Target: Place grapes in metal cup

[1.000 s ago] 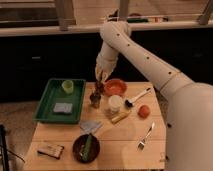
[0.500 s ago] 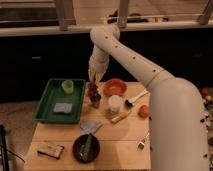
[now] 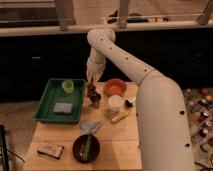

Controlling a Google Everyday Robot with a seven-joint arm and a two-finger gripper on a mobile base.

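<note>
My gripper [image 3: 91, 80] hangs at the end of the white arm over the back middle of the wooden table [image 3: 60, 134]. It is shut on the grapes [image 3: 92, 90], a small dark reddish bunch hanging just under the fingers. The metal cup [image 3: 95, 101], short and grey, stands directly below the grapes, between the green tray and the white container. The bunch sits right at the cup's mouth; I cannot tell whether it touches the rim.
A green tray [image 3: 50, 111] at the left holds a yellow-green cup [image 3: 67, 86] and a grey sponge [image 3: 62, 107]. An orange bowl [image 3: 115, 88], a white container [image 3: 115, 102] and a yellow item [image 3: 120, 117] lie right of the cup. A dark bowl [image 3: 86, 148] and a snack bar [image 3: 50, 150] are at the front.
The arm has swung left and down, carrying the grapes from above the orange bowl's side to just over the metal cup. The arm covers more of the right.
</note>
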